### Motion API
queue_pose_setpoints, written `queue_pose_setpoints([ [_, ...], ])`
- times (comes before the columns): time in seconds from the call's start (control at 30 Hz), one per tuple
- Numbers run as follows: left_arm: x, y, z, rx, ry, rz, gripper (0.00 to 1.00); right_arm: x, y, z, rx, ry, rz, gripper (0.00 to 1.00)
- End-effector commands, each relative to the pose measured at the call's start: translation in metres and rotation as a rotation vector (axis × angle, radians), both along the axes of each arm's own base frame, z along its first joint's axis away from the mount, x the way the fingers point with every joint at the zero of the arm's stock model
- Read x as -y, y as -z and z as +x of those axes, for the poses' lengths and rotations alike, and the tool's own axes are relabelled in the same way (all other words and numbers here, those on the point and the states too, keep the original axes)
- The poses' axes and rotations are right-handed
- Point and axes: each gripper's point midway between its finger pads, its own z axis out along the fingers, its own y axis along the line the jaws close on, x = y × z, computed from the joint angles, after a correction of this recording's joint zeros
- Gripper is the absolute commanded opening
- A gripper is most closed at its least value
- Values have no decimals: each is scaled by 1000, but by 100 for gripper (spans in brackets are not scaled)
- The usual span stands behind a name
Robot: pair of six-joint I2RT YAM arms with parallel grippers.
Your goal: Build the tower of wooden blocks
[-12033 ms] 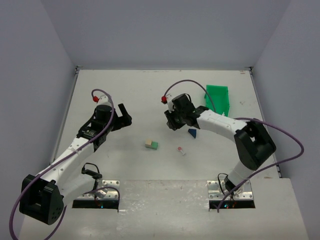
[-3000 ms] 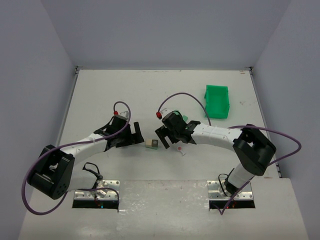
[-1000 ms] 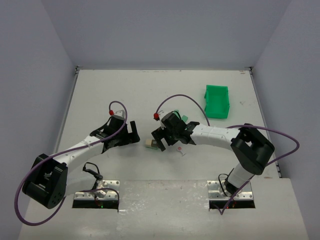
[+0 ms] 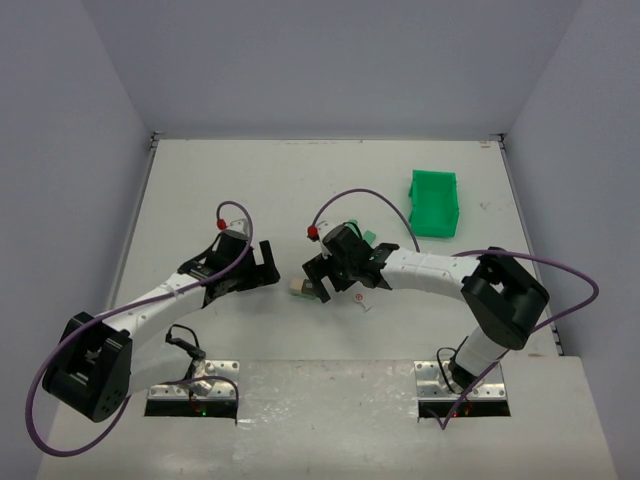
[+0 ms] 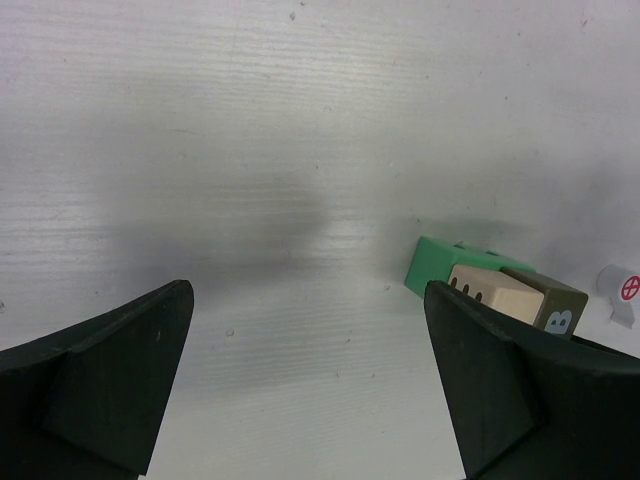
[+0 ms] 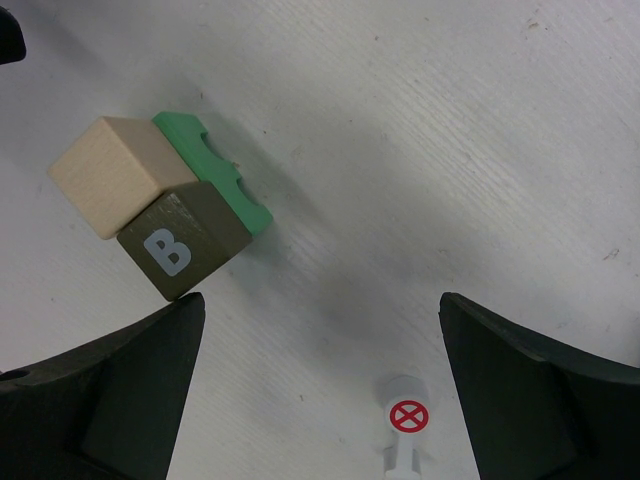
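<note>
A tan cube (image 6: pixel 118 172) and an olive cube marked "B" touch a light green block (image 6: pixel 222 183) on the white table. In the top view the group (image 4: pixel 299 288) lies between the two grippers, partly hidden by the right one. From these views I cannot tell whether the cubes rest on the green block or beside it. My left gripper (image 4: pixel 271 265) is open just left of them, and in its wrist view the cubes (image 5: pixel 492 291) and green block (image 5: pixel 436 264) show by its right finger (image 5: pixel 530 390). My right gripper (image 6: pixel 320 392) is open, with the blocks off its left finger (image 6: pixel 110 395).
A small white peg with a red crossed circle (image 6: pixel 407 418) lies on the table between the right gripper's fingers, and also shows in the top view (image 4: pixel 363 301). A bright green plastic bin (image 4: pixel 435 203) stands at the back right.
Since twelve seconds ago both arms have come in low to the blocks. Over the last three seconds the left gripper backed off left and the right moved over the blocks. The last second shows almost no motion.
</note>
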Motion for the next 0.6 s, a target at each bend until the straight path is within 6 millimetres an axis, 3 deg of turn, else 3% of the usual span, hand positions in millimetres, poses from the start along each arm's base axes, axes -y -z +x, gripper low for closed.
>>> queue_pose_setpoints([
  [0.0, 7, -23, 13, 70, -20, -34, 100, -4, -21, 8, 51, 38, 44, 99],
  [0.2, -1, -39, 21, 110, -98, -32, 100, 20, -30, 10, 102, 112, -3, 99],
  [0.33, 0, -72, 37, 191, -132, -50, 100, 40, -45, 12, 173, 143, -29, 99],
  [0.57, 2, -104, 50, 295, -171, -113, 100, 74, -55, 41, 172, 263, -31, 99],
])
